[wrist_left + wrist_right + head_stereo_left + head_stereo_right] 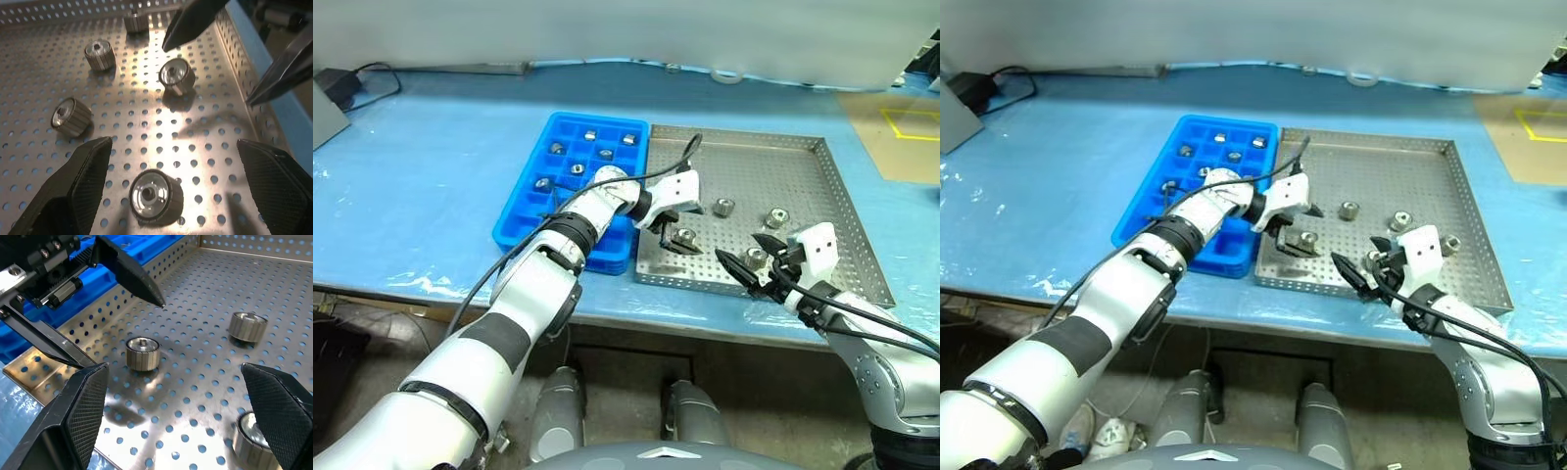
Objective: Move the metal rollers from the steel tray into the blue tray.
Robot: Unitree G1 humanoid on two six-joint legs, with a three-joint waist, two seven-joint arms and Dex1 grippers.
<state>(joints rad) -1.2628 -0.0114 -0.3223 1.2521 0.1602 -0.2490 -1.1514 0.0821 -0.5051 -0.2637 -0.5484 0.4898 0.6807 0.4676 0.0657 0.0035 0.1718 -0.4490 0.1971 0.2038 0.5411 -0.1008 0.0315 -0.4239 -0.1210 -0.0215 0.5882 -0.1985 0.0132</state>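
The steel tray [764,171] lies on the table with several metal rollers loose on its perforated floor. My left gripper [671,235] reaches across the blue tray's [521,217] near right corner and hangs open over a roller [685,236] near the steel tray's front rim. In the left wrist view that roller [154,196] lies between the spread fingers [78,181], untouched. My right gripper [749,253] stands open low over the tray's front edge, around another roller [756,257]. Two more rollers [723,207] [776,217] lie further back. Several rollers [590,135] sit in the blue tray's compartments.
A blue sheet covers the table. A black power adapter [335,83] with its cable lies at the back left, and a roll of tape [726,74] at the back edge. A brown board with yellow marks [901,137] lies to the right of the steel tray.
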